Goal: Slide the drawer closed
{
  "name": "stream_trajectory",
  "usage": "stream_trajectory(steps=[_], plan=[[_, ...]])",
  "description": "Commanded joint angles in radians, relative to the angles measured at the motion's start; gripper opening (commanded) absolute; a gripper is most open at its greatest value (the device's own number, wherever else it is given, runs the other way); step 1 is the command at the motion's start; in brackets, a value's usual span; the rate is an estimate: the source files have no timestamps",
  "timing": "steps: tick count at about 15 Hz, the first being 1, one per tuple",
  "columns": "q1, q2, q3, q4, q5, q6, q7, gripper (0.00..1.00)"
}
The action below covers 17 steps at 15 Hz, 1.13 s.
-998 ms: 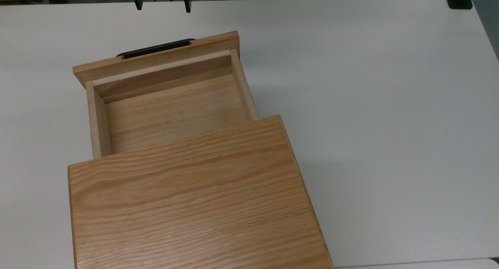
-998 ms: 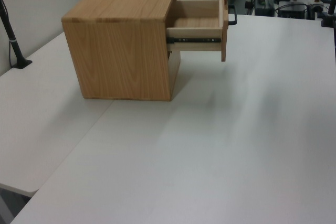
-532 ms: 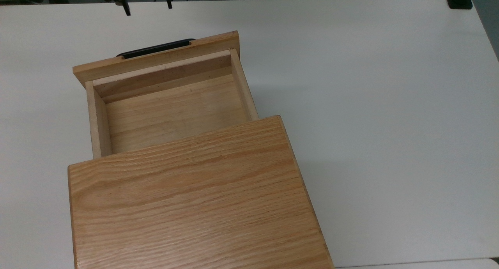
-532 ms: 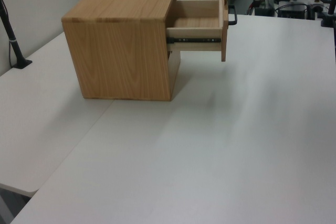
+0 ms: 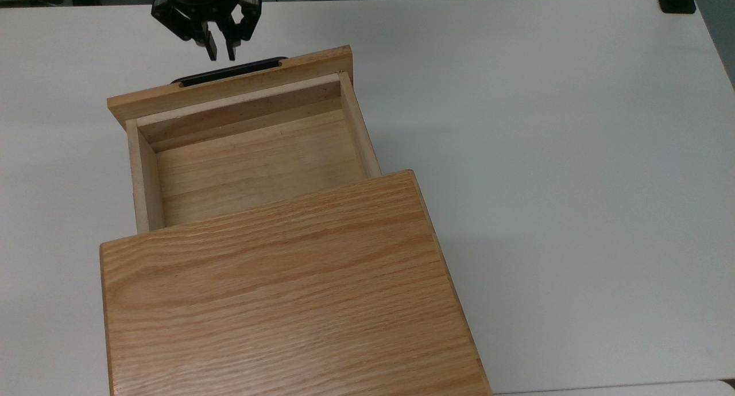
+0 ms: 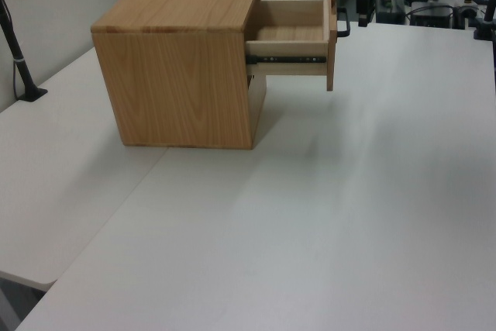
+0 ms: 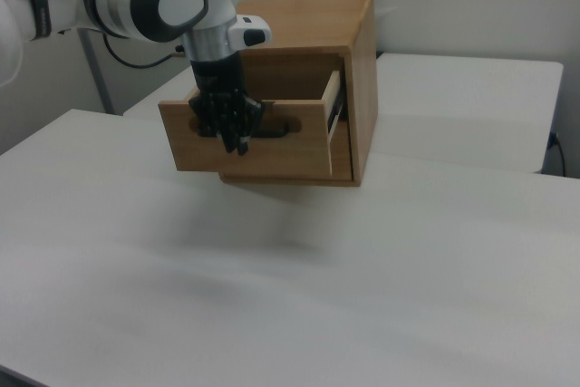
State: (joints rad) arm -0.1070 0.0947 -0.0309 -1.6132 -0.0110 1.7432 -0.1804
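The drawer [image 5: 247,155] sits pulled well out of the oak cabinet [image 5: 287,292] on the white counter [image 5: 574,155], front panel toward twelve o'clock in the top view. The fingers [image 5: 220,53] hang just beyond the black bar handle [image 5: 229,72], at its twelve o'clock, nearly closed with a slim gap, holding nothing.
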Motion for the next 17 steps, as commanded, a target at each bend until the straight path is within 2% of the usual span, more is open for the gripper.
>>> stream_trajectory(steps=[1,11,17], plan=[[0.006,0.002,-0.003,0.009,-0.001,0.065,0.044,0.21],[0.023,0.108,0.009,0.085,-0.011,0.192,0.151,0.2],[0.049,0.177,0.009,0.142,-0.015,0.403,0.197,0.19]])
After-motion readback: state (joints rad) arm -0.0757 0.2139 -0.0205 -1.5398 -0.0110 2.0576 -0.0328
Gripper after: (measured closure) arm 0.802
